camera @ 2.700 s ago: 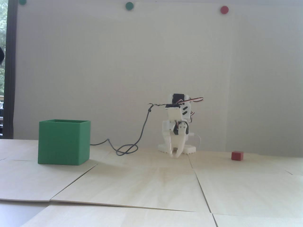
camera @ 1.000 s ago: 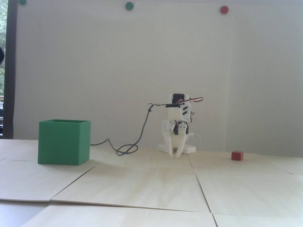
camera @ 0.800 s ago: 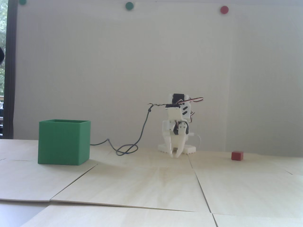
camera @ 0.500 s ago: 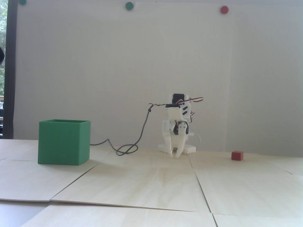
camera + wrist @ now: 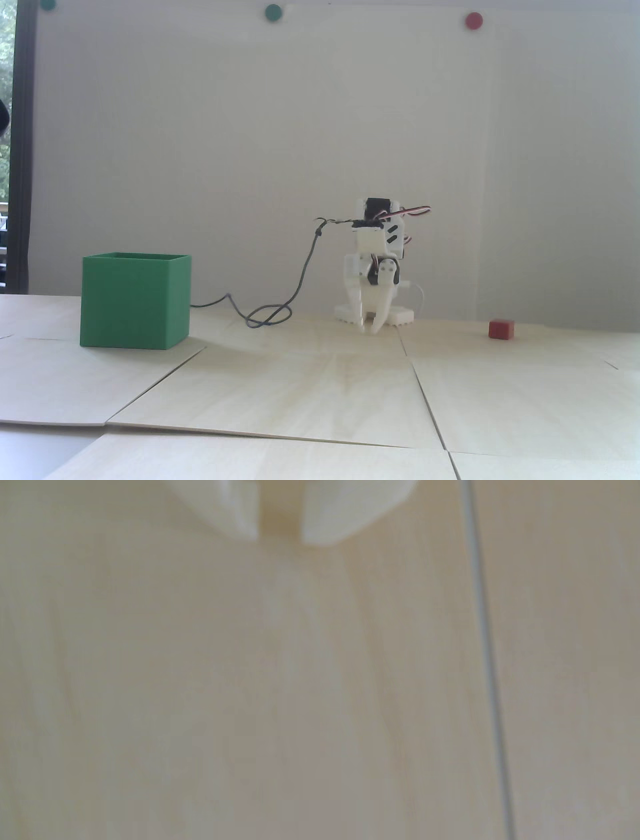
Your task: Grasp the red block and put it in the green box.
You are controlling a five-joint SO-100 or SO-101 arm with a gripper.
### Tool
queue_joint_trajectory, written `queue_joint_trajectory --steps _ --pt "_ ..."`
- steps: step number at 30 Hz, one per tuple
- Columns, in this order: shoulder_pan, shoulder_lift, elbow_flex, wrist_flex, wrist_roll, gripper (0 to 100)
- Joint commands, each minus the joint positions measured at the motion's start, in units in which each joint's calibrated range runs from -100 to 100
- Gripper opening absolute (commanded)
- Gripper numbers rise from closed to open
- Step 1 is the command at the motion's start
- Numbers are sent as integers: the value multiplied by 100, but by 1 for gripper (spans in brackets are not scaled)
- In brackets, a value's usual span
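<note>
A: Location of red block (image 5: 501,329)?
B: On the table (image 5: 310,390), right side of the fixed view, well apart from the gripper (image 5: 369,327).
A: Gripper condition?
B: Pointed down near the table, fingers slightly parted, holding nothing.
A: Green box (image 5: 135,300)?
B: Far left, upright, top open.

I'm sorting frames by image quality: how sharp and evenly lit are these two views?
Fixed view: soft and slightly hazy but readable; daylight is even, the red block and green box cast only faint shadows, no glare. Wrist view: badly out of focus; the claw is a pale blur at the top edge, wood grain is smeared, only a panel seam stands out.
</note>
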Motion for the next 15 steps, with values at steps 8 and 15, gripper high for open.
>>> queue_joint_trajectory --steps 8,15 --pt "-958 4096 -4327 -1408 -36 3" --pt "-1698 5943 -6989 -379 -31 9"
